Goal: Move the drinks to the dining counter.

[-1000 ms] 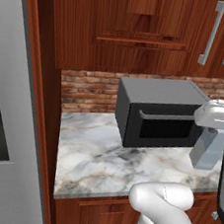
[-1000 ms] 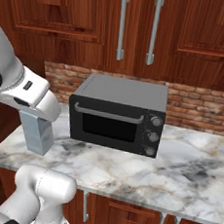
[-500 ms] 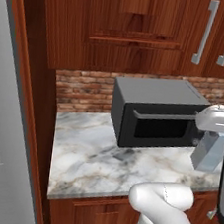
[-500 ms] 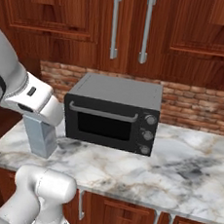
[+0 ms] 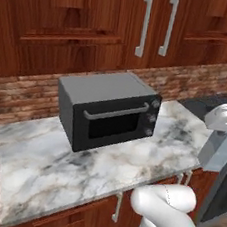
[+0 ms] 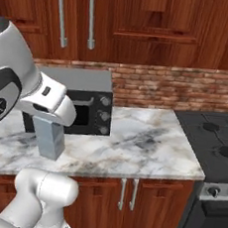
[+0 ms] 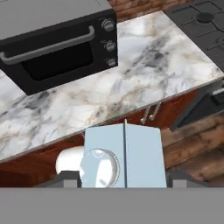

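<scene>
Carrying: carton (image 7: 124,155) sits clamped between the fingers of the gripper (image 7: 124,180), gable top and round cap toward the hand camera.
Carton position: held in the air, off the counter (image 6: 132,148), at the counter's front edge; hangs under the wrist in both base views.
Long axis: upright, running straight out from between the jaws; jaws squeeze its two side walls.
Jaws: grasping the carton, partly spread to its width.
Around it: toaster oven (image 5: 108,110) behind on the counter, stove (image 6: 217,147) to the right, cabinets (image 6: 140,24) above.
Next move turns on: carton is already centred in the jaws; keep it upright while the base drives to the dining counter.
Risk: likely slips if the wrist tilts.
</scene>
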### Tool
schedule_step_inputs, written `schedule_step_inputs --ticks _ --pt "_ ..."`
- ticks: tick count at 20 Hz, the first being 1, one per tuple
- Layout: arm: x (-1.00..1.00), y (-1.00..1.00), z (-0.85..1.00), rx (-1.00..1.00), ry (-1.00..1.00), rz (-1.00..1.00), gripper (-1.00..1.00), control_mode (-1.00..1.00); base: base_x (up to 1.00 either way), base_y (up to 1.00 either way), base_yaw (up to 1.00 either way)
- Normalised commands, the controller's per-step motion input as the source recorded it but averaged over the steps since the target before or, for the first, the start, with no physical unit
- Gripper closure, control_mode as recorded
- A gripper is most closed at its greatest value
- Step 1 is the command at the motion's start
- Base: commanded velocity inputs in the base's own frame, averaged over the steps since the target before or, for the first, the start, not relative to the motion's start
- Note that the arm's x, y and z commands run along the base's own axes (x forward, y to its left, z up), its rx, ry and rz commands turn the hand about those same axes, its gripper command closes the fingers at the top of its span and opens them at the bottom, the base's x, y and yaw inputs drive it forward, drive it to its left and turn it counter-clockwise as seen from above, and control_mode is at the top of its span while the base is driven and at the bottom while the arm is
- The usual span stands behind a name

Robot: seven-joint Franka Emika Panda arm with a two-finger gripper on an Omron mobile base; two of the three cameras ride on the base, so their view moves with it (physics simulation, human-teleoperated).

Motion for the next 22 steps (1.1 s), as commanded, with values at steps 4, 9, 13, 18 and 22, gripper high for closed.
schedule_step_inputs --ticks 4,9,13,18,22 --pt "0.0 0.0 0.0 0.0 0.0 0.0 1.0 1.0 0.0 0.0 -1.0" --pt "0.0 0.0 0.0 0.0 0.0 0.0 1.0 1.0 0.0 0.0 -1.0" --pt "0.0 0.0 0.0 0.0 0.0 0.0 1.0 1.0 0.0 0.0 -1.0" --pt "0.0 0.0 0.0 0.0 0.0 0.0 1.0 1.0 0.0 0.0 -1.0" --pt "0.0 0.0 0.0 0.0 0.0 0.0 1.0 1.0 0.0 0.0 -1.0"
